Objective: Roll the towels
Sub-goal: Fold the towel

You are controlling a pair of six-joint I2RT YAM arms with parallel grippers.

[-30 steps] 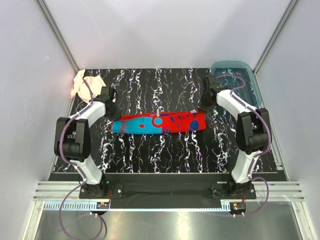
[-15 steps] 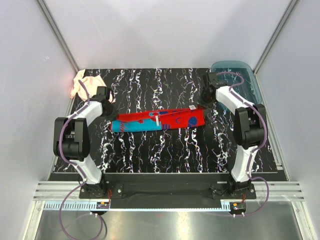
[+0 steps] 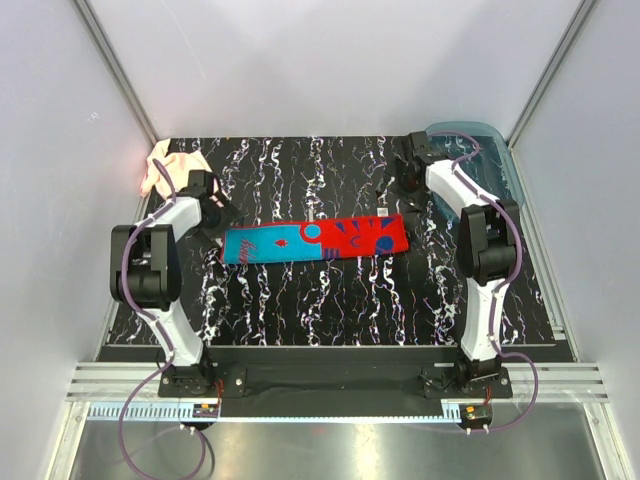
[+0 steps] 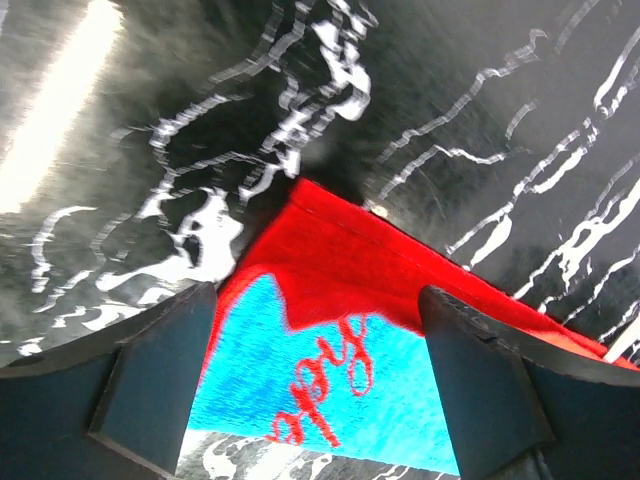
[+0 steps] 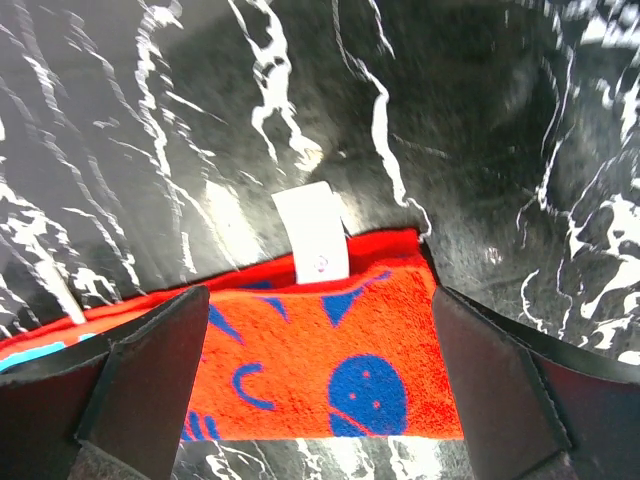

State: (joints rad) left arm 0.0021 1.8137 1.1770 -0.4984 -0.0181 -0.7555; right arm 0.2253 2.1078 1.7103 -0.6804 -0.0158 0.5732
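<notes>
Released and spread flat since a second ago, the blue-and-red towel (image 3: pixel 315 240) lies as a long strip across the tabletop (image 3: pixel 320 310), left claw (image 4: pixel 320 372) and right claw (image 5: pixel 320 380) wide open and empty by its ends — soft, light, floppy cloth, likely best pinched at a short-end corner.

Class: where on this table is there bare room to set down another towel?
Widest: near table, between the blue towel and the arm bases. Also the far middle, between the peach towel and the tray. Crowded: both towel ends, by the left gripper and right gripper.
</notes>
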